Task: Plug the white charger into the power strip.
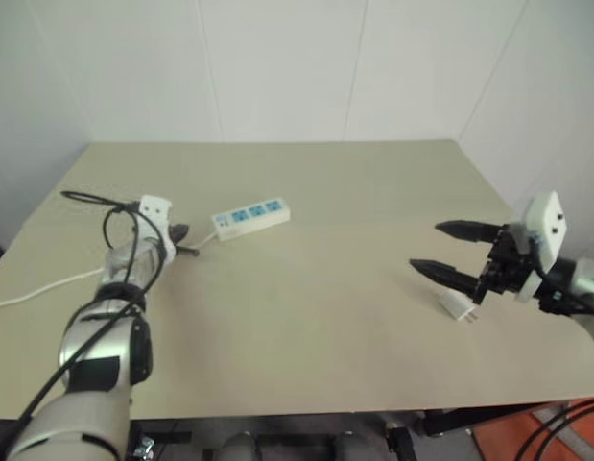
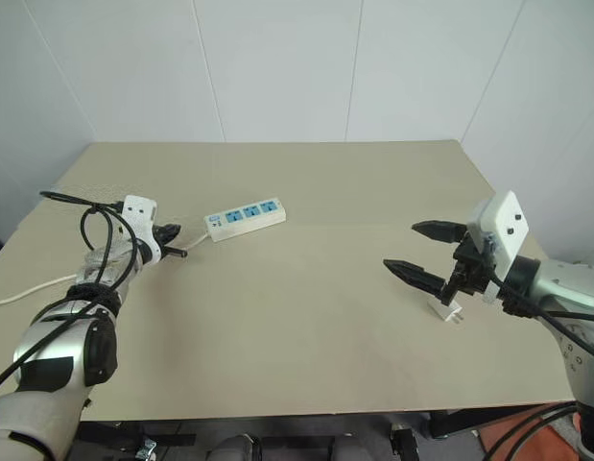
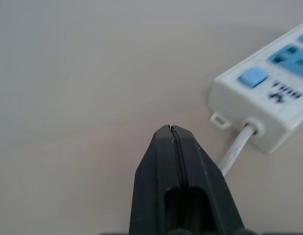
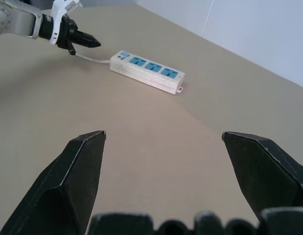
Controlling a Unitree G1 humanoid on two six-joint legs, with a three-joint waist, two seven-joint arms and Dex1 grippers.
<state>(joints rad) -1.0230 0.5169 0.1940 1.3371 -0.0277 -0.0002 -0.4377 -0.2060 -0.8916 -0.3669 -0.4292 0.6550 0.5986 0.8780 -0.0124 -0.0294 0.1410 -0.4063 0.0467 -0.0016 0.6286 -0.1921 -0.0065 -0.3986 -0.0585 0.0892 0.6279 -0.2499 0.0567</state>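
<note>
1. The left gripper [image 2: 178,252] sat at the far left of the table [image 2: 306,192], its black fingers pressed together on nothing, tips just beside the cord [image 3: 234,152] at the switch end of the power strip [image 2: 245,219].
2. The power strip lay flat, left of centre, toward the far side.
3. The white charger [image 2: 445,309] rested on the table at the near right.
4. The right gripper [image 2: 412,250] hovered by the charger, fingers spread wide, empty.

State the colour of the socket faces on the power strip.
Blue, on the white power strip; clearest in the right wrist view.
</note>
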